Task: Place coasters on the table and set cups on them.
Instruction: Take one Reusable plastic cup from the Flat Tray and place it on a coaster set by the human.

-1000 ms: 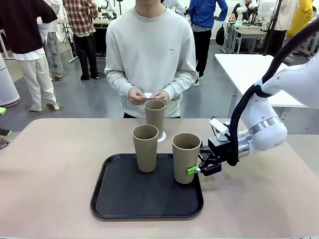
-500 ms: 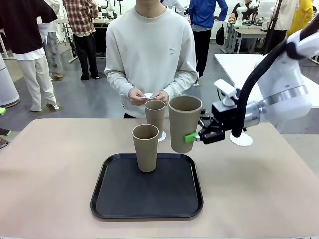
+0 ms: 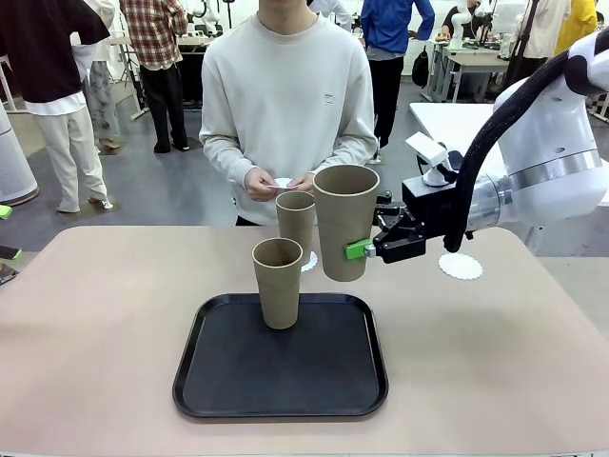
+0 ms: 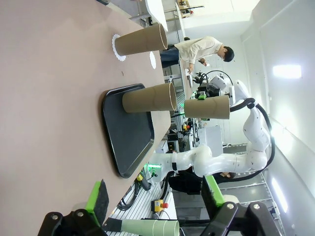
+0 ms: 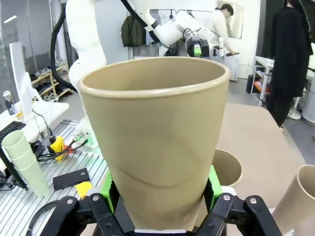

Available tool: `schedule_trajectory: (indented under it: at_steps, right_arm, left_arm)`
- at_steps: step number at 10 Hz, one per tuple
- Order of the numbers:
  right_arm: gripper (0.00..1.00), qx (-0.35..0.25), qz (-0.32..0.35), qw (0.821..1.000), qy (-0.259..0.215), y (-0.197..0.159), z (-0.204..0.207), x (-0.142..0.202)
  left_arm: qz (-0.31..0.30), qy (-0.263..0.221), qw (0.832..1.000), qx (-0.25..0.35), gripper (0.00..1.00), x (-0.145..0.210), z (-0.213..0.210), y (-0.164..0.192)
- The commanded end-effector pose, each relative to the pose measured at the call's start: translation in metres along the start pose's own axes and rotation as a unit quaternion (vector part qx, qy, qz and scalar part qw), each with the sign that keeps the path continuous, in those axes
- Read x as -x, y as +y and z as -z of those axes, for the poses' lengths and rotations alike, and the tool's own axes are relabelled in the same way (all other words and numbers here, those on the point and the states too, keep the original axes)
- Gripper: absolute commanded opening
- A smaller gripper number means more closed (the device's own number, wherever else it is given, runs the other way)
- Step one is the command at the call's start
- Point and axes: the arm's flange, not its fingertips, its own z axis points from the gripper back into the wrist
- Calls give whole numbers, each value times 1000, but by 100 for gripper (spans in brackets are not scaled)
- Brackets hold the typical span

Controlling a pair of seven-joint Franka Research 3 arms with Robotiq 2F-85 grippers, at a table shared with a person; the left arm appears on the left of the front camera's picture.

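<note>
Right tool point(image 3: 363, 249) holds cup point(image 3: 341, 214) aloft.

Lit brightly and evenly from overhead, with only faint, soft shadows around the tray point(image 3: 281, 386) on the table point(image 3: 95, 333). Sharp up close, softer far back. Blown out at the ceiling lights point(image 4: 288, 72), and bent at wrist-view edges.

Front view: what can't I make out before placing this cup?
- Coaster under the far cup: front view, mostly hidden by that cup.
- White thing in the person's hands: front view, too small.
- Table under the held cup: right wrist view, blocked by the cup.
</note>
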Motion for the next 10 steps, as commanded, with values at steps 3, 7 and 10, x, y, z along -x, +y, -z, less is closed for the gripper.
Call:
schedule_trajectory:
  at_steps: [3,7,10]
  right_arm:
    - [82,139,23,990,-20,-15,-119,0]
    - [82,263,53,963,3,4,-236,1]
    - [82,299,71,951,-29,9,-284,17]
  left_arm:
    - [8,4,1000,3,100,1,-2,-1]
    - [8,4,1000,3,100,1,-2,-1]
    - [8,4,1000,3,100,1,-2,-1]
